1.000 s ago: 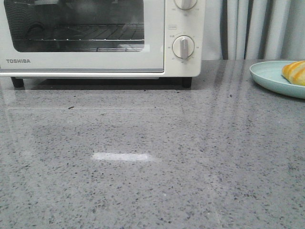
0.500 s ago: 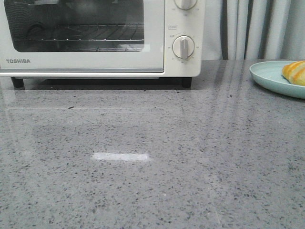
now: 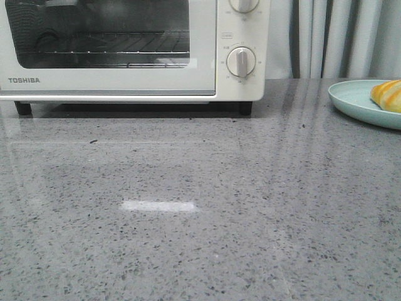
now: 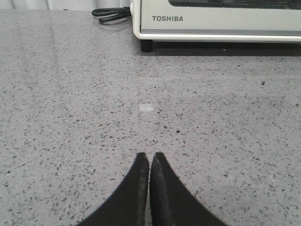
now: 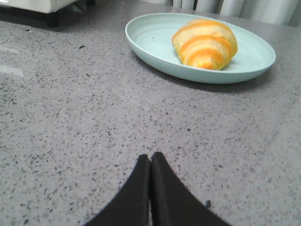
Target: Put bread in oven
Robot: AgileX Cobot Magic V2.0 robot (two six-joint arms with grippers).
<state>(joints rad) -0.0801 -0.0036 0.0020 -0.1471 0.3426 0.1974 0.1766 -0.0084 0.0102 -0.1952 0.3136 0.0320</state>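
Note:
The cream-white Toshiba oven (image 3: 125, 50) stands at the back left of the grey counter with its glass door closed; a wire rack shows behind the glass. It also shows in the left wrist view (image 4: 216, 21). The golden-orange striped bread (image 5: 205, 44) lies on a pale green plate (image 5: 150, 40); in the front view the bread (image 3: 387, 95) sits at the far right edge. My left gripper (image 4: 149, 157) is shut and empty, low over the counter in front of the oven. My right gripper (image 5: 150, 157) is shut and empty, a short way before the plate. Neither gripper shows in the front view.
The plate (image 3: 354, 100) is cut off by the front view's right edge. A black power cord (image 4: 110, 13) lies beside the oven. Grey curtains (image 3: 338, 37) hang behind the counter. Round dial knobs (image 3: 241, 61) sit on the oven's right panel.

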